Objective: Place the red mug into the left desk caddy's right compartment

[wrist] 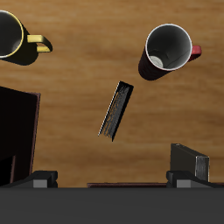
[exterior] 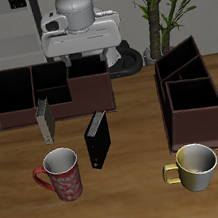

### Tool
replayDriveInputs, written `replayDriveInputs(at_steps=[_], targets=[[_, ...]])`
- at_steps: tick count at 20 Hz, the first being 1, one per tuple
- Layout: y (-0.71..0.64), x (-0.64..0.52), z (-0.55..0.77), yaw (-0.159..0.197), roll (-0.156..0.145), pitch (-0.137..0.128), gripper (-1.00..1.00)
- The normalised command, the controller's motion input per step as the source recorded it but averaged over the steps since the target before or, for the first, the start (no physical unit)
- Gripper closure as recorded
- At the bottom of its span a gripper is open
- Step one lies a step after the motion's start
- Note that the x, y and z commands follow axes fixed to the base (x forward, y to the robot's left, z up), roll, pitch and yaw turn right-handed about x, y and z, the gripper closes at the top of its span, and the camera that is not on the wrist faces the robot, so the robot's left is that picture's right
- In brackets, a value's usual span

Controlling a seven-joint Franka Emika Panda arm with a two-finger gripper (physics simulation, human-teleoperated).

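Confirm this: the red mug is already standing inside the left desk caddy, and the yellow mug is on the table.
Not quite. The red mug stands on the table near its front edge, apart from the left desk caddy, as the exterior view shows. The yellow mug is on the table, as stated.

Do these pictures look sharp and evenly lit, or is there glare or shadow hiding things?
Exterior view: soft even light, slightly coarse, faint shadows beside the red mug; the left desk caddy is dark inside. Wrist view: crisp, no glare, black book casts little shadow.

Red mug (exterior: 63, 175) is seen upright nr desk (exterior: 137, 197) front edge, well apart from left desk caddy (exterior: 189, 99); yellow mug (exterior: 195, 166) is set before the right desk caddy.
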Motion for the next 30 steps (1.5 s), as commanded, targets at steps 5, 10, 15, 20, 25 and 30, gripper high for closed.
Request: replayDriveInputs(at_steps=[5, 10, 15, 20, 25, 30], targets=[[-0.23, 0.19, 0.03, 0.004, -0.030, -0.007, -1.00], [-0.36, 0.24, 0.08, -0.027, -0.022, -0.024, -1.00], [-0.26, 0.17, 0.04, -0.052, -0.019, -0.018, -1.00], [-0.33, 0.20, 0.03, -0.035, -0.035, -0.049, -1.00], [-0.09, 0.18, -0.09, -0.021, -0.013, -0.031, -1.00], [-0.02, 0.23, -0.07, 0.021, 0.013, -0.029, -1.00]])
